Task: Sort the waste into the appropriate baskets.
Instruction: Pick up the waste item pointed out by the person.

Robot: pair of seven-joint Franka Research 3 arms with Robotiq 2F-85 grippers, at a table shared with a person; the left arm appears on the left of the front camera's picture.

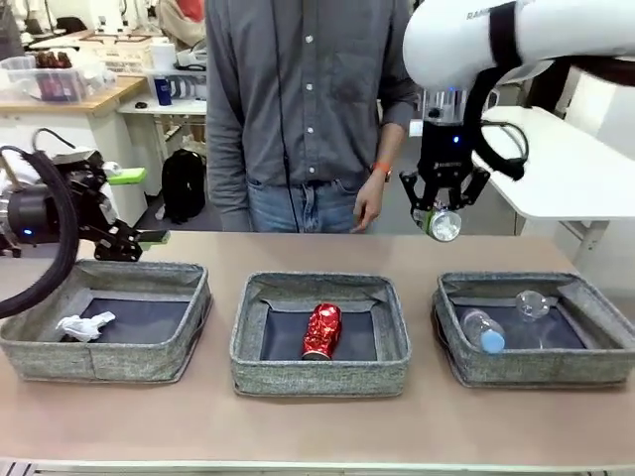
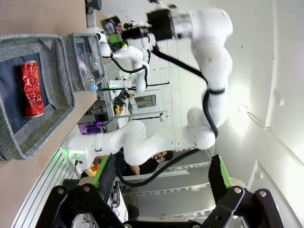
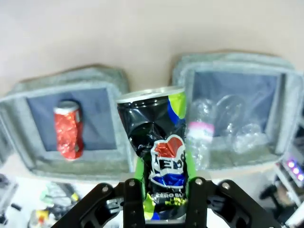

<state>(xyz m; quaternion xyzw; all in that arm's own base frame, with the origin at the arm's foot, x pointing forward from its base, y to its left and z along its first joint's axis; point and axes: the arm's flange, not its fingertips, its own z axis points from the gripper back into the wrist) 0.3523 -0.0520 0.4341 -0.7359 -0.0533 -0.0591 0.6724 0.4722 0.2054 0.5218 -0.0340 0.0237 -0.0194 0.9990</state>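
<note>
My right gripper (image 1: 442, 216) hangs above the far side of the table, between the middle basket (image 1: 317, 379) and the right basket (image 1: 546, 369). It is shut on a crumpled dark blue soda can (image 3: 159, 156), gripped between the green pads of the right gripper (image 3: 164, 192). A red soda can (image 1: 322, 330) lies in the middle basket. The right basket holds a clear blue-capped bottle (image 1: 483, 330) and a clear plastic bottle (image 1: 533, 302). A white paper wad (image 1: 84, 325) lies in the left basket (image 1: 99, 359). My left gripper (image 1: 139, 206) hovers open and turned sideways over the left basket's far rim.
A person stands at the far side, one hand (image 1: 369, 208) hanging near the table edge, just left of my right gripper. White tables stand behind on both sides. Bare tabletop runs in front of the baskets.
</note>
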